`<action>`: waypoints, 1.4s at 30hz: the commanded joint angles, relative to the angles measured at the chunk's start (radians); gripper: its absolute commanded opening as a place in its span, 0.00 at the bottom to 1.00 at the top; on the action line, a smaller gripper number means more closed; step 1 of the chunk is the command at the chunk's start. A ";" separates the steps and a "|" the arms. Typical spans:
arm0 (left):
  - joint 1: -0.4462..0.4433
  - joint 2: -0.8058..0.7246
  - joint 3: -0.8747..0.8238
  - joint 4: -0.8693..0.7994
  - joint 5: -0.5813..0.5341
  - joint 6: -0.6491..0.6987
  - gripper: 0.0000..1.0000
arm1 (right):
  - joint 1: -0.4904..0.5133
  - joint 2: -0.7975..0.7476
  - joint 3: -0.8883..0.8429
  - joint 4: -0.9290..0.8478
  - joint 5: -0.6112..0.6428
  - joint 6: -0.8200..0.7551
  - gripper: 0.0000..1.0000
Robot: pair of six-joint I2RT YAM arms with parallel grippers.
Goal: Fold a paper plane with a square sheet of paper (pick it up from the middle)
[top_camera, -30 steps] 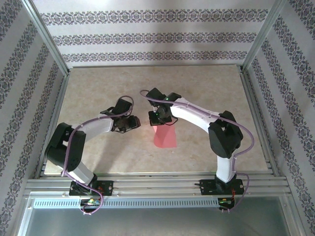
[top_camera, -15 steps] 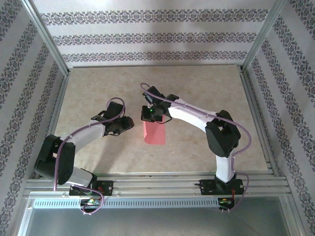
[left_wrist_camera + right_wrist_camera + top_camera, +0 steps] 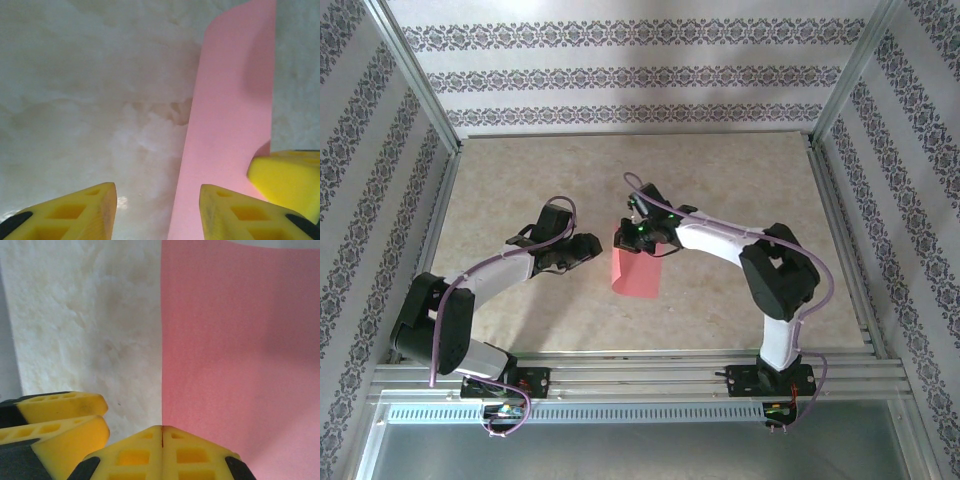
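My right gripper (image 3: 632, 238) is shut on the far edge of the pink-red square sheet of paper (image 3: 636, 272), which slopes down from it toward the near side. In the right wrist view the closed fingertips (image 3: 162, 432) pinch the left edge of the sheet (image 3: 240, 340). My left gripper (image 3: 590, 247) stands open just left of the paper. In the left wrist view its jaws (image 3: 157, 195) straddle the sheet's (image 3: 232, 115) near edge without gripping it, and one right-gripper finger (image 3: 290, 177) shows at the right. The paper plane is not yet made.
The beige marbled table (image 3: 750, 190) is fenced by metal rails and patterned walls. The left gripper's yellow fingers (image 3: 60, 412) sit close beside the right gripper. Both arm bases stand at the near edge.
The right gripper carried the paper a little to the left. The left arm drew back, then its gripper came back toward the sheet and its jaws spread slightly wider.
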 commanded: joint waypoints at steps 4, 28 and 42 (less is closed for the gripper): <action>-0.009 0.020 0.016 0.063 0.087 0.021 0.54 | -0.057 -0.140 -0.140 0.181 -0.098 -0.002 0.00; -0.161 0.199 0.166 -0.019 0.083 0.056 0.57 | -0.165 -0.259 -0.480 0.199 0.096 -0.065 0.00; -0.255 0.420 0.385 -0.162 0.064 0.052 0.55 | -0.186 -0.261 -0.495 0.144 0.148 -0.037 0.00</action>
